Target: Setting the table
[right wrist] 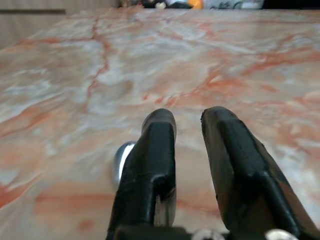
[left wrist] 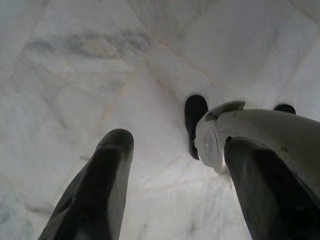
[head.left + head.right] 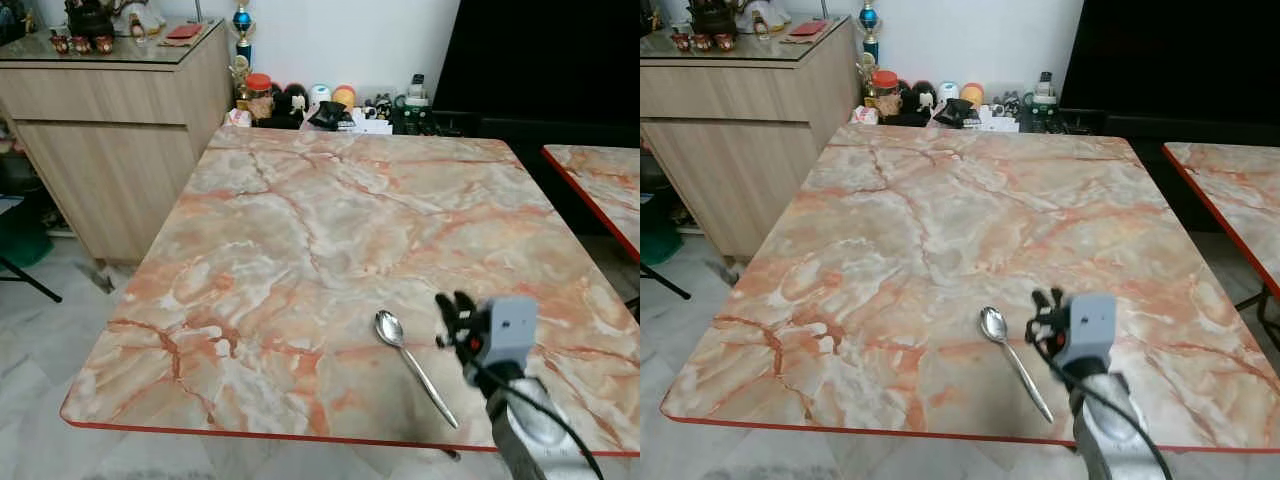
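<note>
Marble-pattern table (image 3: 330,230) with a red edge takes up most of your head views; bare top except for one item. Wooden sideboard (image 3: 110,130) stands off its far left corner, with a row of jars and small clutter (image 3: 320,105) along the wall behind the far edge. A second table (image 3: 605,185) of the same pattern sits to the right, well apart.

Your right arm reaches over the near right part of the table. Right gripper (image 3: 455,320) hovers just beside the spoon, on its right, fingers narrow with a slim gap and nothing between them. Left gripper (image 2: 175,165) hangs idle over the pale tiled floor (image 2: 100,75), fingers wide, empty; the robot's foot (image 2: 196,117) is below it.

Metal spoon (image 3: 412,366) lies flat near the front edge, bowl toward the table centre, handle running toward the near right.

Judgement: you are moving in to grasp the spoon. Open wider first, come down over the handle middle and not the bowl, and keep the fingertips level with the top; a thin handle on smooth marble will likely skid if nudged sideways.
</note>
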Robot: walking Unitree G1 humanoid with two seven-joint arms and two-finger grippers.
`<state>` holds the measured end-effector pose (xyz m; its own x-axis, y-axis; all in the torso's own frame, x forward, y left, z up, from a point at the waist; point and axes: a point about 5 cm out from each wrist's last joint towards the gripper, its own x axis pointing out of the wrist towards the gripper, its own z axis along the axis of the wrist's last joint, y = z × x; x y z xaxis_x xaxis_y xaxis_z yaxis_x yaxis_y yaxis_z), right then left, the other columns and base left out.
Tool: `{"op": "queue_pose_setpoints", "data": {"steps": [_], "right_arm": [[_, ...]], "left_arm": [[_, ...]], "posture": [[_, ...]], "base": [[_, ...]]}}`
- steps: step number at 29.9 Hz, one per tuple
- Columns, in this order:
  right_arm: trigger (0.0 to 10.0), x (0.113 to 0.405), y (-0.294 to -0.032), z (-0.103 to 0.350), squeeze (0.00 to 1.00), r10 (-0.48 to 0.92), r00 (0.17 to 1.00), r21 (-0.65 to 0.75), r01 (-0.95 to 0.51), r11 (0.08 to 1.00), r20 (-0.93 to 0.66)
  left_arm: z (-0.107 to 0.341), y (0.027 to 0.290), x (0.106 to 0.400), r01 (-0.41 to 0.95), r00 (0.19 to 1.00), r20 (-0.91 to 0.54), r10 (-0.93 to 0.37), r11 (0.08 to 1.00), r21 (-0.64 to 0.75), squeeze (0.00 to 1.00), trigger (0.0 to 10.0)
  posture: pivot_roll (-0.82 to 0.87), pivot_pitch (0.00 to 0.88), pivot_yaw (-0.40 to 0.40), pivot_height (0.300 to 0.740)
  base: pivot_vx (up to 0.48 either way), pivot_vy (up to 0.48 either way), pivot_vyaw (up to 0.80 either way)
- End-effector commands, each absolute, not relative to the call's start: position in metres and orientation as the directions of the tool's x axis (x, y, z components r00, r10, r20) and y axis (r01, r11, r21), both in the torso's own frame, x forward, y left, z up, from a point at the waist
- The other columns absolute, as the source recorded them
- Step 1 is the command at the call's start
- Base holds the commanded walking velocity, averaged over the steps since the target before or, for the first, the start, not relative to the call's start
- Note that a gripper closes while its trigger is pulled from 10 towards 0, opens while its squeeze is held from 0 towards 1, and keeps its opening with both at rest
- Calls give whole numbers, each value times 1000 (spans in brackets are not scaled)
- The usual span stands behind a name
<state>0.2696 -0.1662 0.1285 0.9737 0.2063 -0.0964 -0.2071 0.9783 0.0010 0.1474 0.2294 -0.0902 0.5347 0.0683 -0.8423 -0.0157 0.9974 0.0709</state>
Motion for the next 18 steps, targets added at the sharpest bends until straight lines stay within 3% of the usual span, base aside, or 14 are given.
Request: {"op": "queue_pose_setpoints", "data": {"steps": [1,6,10,18], "right_arm": [[10000,267,-162,131,1000,272,956,-6,-274,962,-111],[10000,270,-159,124,1000,336,915,-57,-356,933,-221],[10000,273,-138,118,1000,445,855,-35,-470,882,-268],[10000,278,-145,95,1000,343,868,49,-350,936,-358]], "left_arm": [[-93,228,140,-9,512,-857,61,998,66,0,10000],[-93,228,140,-2,510,-858,57,998,65,0,10000],[-94,229,138,-4,503,-862,62,998,69,0,10000],[-95,228,135,12,493,-868,57,997,73,0,10000]], "posture": [[-39,89,-22,740],[-35,85,-22,740],[-23,80,-27,740],[-22,75,-26,740]], "base": [[0,0,0],[0,0,0],[0,0,0],[0,0,0]]}}
